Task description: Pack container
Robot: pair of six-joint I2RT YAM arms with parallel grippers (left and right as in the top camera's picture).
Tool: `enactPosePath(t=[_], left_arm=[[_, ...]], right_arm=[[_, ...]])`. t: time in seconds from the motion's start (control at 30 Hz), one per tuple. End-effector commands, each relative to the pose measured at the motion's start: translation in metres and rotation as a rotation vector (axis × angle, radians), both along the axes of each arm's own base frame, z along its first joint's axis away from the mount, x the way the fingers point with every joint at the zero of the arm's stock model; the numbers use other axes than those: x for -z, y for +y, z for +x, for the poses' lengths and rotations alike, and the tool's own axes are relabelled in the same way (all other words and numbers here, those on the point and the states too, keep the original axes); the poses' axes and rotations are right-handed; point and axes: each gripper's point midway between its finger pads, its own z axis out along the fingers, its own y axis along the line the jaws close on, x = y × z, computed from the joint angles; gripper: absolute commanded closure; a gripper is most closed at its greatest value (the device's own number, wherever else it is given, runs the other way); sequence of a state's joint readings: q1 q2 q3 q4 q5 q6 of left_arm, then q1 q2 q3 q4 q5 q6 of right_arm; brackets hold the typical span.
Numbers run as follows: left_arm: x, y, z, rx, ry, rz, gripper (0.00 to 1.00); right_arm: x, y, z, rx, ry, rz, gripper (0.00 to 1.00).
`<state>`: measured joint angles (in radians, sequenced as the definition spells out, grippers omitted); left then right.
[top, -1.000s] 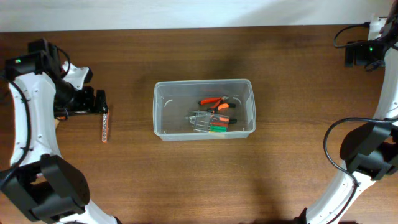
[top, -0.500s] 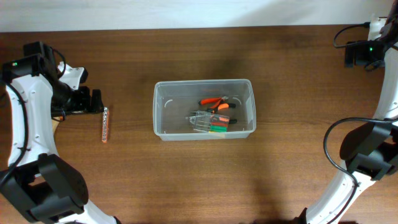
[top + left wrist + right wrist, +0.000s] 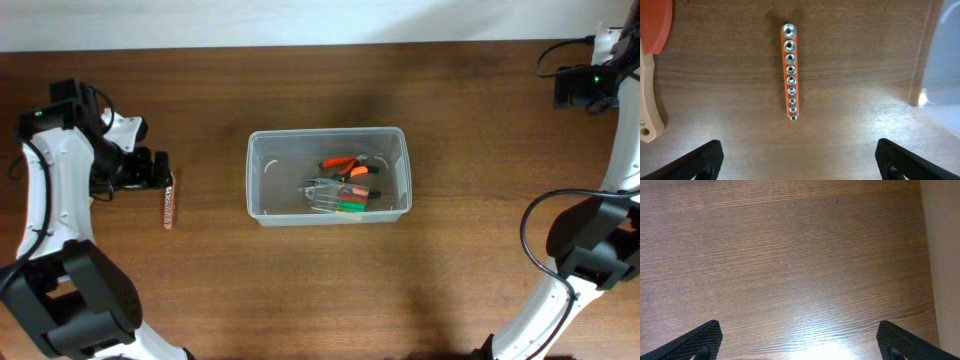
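Clear plastic container [image 3: 275, 188] at centre of table [image 3: 320, 290]; pliers [image 3: 345, 163] and bit case [image 3: 335, 198] inside. Judged light, thin-walled, slippery, flexes; take by rim. Orange socket rail [image 3: 791, 70] outside at its 9 o'clock, below left gripper [image 3: 800, 160], jaws wide, empty. Right gripper [image 3: 800, 340] wide, empty, 2 o'clock corner. No legible markings.

No text, label, brand, number or sign can be read in any view. The orange socket rail [image 3: 791, 70] on the bench left of the container [image 3: 256, 180] shows no legible marking. Any print on the tools [image 3: 345, 168] inside the container is too small to tell.
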<state>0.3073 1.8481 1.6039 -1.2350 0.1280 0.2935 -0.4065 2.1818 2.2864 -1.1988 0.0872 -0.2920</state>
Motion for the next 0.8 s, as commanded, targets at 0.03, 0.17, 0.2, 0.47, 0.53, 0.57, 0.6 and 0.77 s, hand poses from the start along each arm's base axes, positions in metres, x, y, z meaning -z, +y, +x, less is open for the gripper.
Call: enactPosePath(t=[0.03, 0.17, 0.2, 0.47, 0.53, 0.57, 0.6, 0.77], left_arm=[[0.016, 0.002, -0.008, 0.009, 0.032, 0.011, 0.01], [0.024, 0.001, -0.013, 0.010, 0.052, 0.006, 0.01], [0.024, 0.001, -0.011, 0.010, 0.047, 0.007, 0.01], [0.023, 0.007, 0.006, 0.008, -0.022, 0.030, 0.01], [0.025, 0.008, 0.008, 0.009, -0.023, 0.033, 0.01], [0.028, 0.008, 0.008, 0.009, -0.019, 0.035, 0.01], [0.031, 0.009, 0.008, 0.009, -0.010, 0.037, 0.01], [0.052, 0.004, 0.008, 0.031, 0.048, 0.039, 0.01]], right_arm=[[-0.005, -0.002, -0.001, 0.005, -0.013, -0.001, 0.01], [-0.005, -0.002, -0.001, 0.005, -0.013, -0.001, 0.01], [-0.005, -0.002, -0.001, 0.005, -0.013, -0.001, 0.01], [-0.005, -0.002, -0.001, 0.005, -0.013, -0.001, 0.01], [-0.005, -0.002, -0.001, 0.005, -0.013, -0.001, 0.01], [-0.005, -0.002, -0.001, 0.005, -0.013, -0.001, 0.01], [-0.005, -0.002, -0.001, 0.005, -0.013, -0.001, 0.01], [-0.005, -0.002, -0.001, 0.005, -0.013, -0.001, 0.01]])
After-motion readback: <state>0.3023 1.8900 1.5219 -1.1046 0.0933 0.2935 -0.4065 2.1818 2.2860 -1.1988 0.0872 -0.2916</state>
